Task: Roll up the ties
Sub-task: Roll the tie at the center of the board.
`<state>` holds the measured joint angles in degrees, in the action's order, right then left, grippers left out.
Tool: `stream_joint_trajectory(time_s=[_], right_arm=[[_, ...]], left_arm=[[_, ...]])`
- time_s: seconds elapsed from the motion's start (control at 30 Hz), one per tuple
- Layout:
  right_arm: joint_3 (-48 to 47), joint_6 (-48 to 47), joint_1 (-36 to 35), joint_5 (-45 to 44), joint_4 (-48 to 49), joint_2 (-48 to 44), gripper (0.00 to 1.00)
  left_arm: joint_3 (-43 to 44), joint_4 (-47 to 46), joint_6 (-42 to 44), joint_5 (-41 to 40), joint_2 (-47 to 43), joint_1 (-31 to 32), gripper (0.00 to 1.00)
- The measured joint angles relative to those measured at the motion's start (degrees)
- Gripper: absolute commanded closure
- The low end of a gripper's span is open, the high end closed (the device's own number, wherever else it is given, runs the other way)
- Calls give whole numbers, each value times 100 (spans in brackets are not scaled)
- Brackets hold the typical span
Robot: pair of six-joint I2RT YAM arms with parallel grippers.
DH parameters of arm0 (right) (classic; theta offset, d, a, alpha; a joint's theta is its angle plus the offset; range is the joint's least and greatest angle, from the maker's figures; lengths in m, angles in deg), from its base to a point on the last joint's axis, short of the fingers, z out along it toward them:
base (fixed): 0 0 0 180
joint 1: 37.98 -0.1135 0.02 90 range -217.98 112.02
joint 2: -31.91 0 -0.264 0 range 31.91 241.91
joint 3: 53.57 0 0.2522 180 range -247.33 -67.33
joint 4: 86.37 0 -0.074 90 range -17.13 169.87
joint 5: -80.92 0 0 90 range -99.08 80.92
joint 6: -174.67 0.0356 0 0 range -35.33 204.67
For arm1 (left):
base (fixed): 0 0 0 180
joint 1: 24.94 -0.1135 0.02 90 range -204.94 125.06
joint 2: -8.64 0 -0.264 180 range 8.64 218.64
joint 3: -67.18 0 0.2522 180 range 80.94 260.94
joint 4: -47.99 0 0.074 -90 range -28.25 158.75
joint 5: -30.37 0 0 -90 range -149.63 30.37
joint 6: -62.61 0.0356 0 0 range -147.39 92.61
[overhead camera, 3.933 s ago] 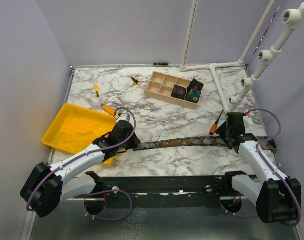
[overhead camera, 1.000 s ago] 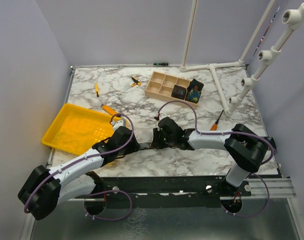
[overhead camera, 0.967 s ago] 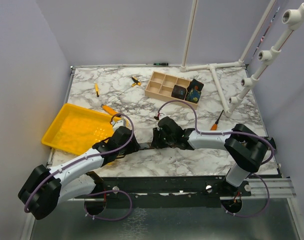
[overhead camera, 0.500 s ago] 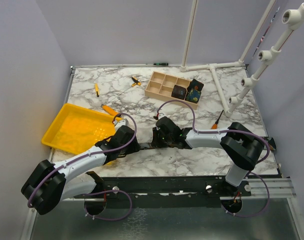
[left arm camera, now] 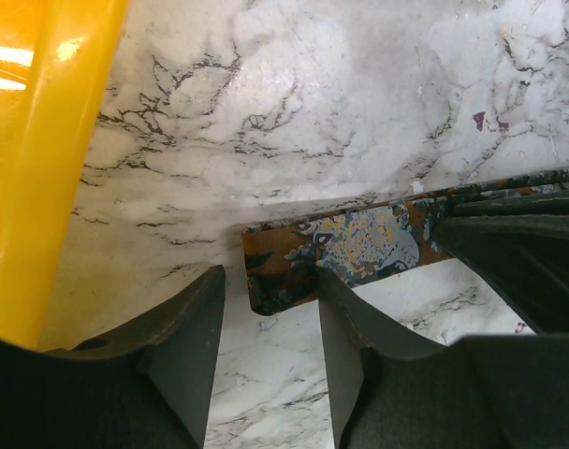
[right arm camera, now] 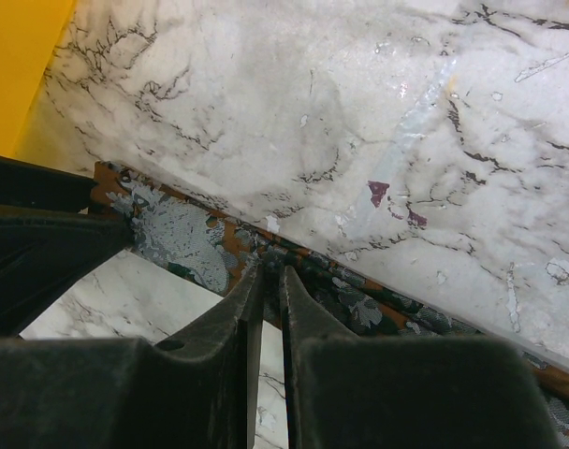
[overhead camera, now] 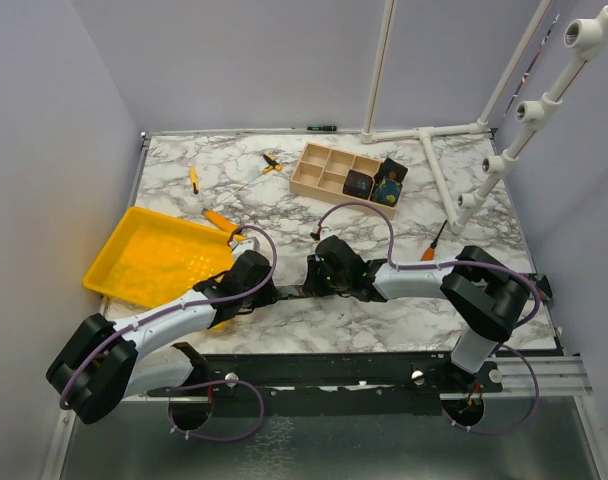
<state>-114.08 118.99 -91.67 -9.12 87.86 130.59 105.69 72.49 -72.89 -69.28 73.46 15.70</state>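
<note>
A rust-brown tie [overhead camera: 289,291] with blue-grey print lies flat on the marble table [overhead camera: 284,215], stretched between my two grippers. Its squared end [left arm camera: 331,251] sits just past the tips of my left gripper [left arm camera: 270,301], which is open and straddles the corner of the cloth. My right gripper [right arm camera: 270,269] is shut on a pinched fold of the tie [right arm camera: 186,236], close to that same end. In the top view, the left gripper [overhead camera: 267,292] and the right gripper [overhead camera: 312,283] face each other a hand's width apart. Three rolled ties [overhead camera: 358,184] [overhead camera: 390,184] sit in the wooden box.
A yellow tray [overhead camera: 149,255] lies behind the left arm, its rim [left arm camera: 51,168] close beside the fingers. The wooden compartment box [overhead camera: 314,175] stands at the back. Orange-handled screwdrivers [overhead camera: 220,219] [overhead camera: 431,246] lie loose. A white pipe frame [overhead camera: 439,175] occupies the back right.
The right arm has come from the tie's right end to its left end. Over the last second the left jaws have narrowed and that gripper has edged toward the cloth.
</note>
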Motion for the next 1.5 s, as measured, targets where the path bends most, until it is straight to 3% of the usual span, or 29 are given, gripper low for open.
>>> stream_joint_trajectory(time_s=[0.17, 0.43, 0.7, 1.0, 1.23, 1.5], right_arm=[[31, 17, 0, -7, 76, -2, 85], [74, 17, 0, -7, 157, -9, 85], [90, 17, 0, -7, 188, -11, 86], [92, 17, 0, -7, 190, -11, 87], [92, 17, 0, -4, 188, -11, 88], [83, 20, 0, 26, 223, 24, 92]], left_arm=[[0, -42, -44, -24, -4, -2, 48], [0, -31, -103, -136, -175, -90, 56], [-2, -138, -66, 0, 11, -120, 57], [-17, -470, 17, 192, 271, -120, 76], [-37, -579, 57, 282, 313, -120, 100], [-15, -420, 81, 295, 153, -120, 100]])
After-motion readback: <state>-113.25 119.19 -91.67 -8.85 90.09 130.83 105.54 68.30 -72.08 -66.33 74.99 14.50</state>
